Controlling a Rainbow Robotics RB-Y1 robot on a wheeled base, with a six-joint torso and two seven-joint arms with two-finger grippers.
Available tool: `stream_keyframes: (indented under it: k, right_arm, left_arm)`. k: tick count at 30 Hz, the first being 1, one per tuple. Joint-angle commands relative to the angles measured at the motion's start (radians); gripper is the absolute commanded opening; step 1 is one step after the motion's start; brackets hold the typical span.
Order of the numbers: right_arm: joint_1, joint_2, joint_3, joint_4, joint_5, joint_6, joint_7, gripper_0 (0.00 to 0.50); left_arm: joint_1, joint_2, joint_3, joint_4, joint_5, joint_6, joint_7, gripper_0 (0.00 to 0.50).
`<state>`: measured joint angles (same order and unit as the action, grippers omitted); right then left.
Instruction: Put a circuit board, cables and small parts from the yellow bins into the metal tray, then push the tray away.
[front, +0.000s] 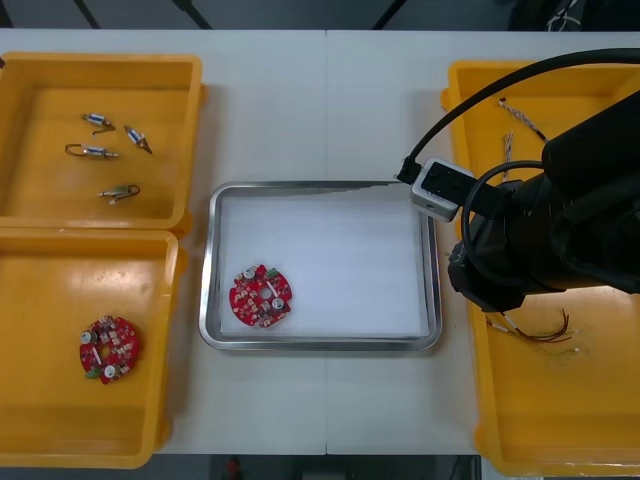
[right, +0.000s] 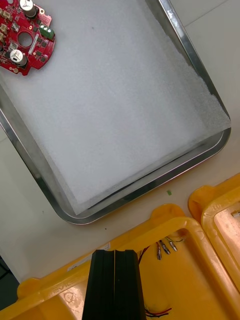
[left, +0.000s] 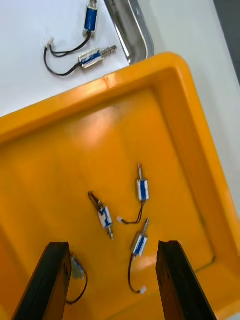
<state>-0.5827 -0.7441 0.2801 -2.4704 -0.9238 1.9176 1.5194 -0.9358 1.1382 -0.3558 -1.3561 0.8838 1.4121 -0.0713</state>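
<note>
Right gripper: your right gripper hangs over the near wall of a yellow plastic bin, with its black fingers pressed together and nothing between them
Red and yellow cable: the thin red and yellow cable lies on that bin's floor, just off to one side of the closed fingertips, with its bare metal ends a little ahead of them
Cable handling: expect it to be light and limp. Take it mid-length where the strands bunch, not at the metal ends. The loose ends will probably dangle and could catch on the bin wall
Left gripper: your left gripper has its fingers spread wide above the floor of another yellow bin
Small metal parts: four small blue-banded metal parts with thin black leads lie here, three in the gap between the fingers or just ahead of it and the fourth against the inner side of one finger
Parts handling: treat them as rigid, smooth and likely to roll. Close across the body, never on the lead
Tray: the shiny metal tray with a white inside lies beyond the right fingertips. A round red circuit board already rests in it, at the end far from those fingers
</note>
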Motion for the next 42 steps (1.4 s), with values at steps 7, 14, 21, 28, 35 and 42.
stream_keyframes:
  k: [7, 14, 21, 28, 35, 42]
  right_arm:
    - [-0.019, -0.044, -0.036, 0.005, -0.010, 0.002, -0.013, 0.500]
    - [0.040, -0.055, -0.145, 0.018, -0.044, 0.002, -0.010, 0.500]
    - [0.132, -0.072, -0.283, 0.018, -0.089, 0.002, -0.025, 0.500]
    - [0.241, -0.103, -0.412, 0.018, -0.110, 0.002, -0.031, 0.500]
    - [0.371, -0.127, -0.529, 0.018, -0.112, 0.002, -0.025, 0.500]
    - [0.492, -0.130, -0.575, 0.025, -0.092, 0.002, -0.005, 0.500]
  left_arm:
    - [-0.140, -0.084, -0.132, 0.176, -0.124, -0.189, -0.035, 0.500]
    - [-0.144, -0.143, -0.141, 0.241, -0.217, -0.272, -0.030, 0.500]
    - [-0.143, -0.190, -0.154, 0.295, -0.298, -0.364, -0.025, 0.500]
    - [-0.144, -0.221, -0.236, 0.350, -0.359, -0.472, -0.010, 0.500]
    - [-0.144, -0.255, -0.310, 0.423, -0.407, -0.581, 0.010, 0.500]
    - [-0.143, -0.267, -0.356, 0.423, -0.407, -0.599, 0.024, 0.500]
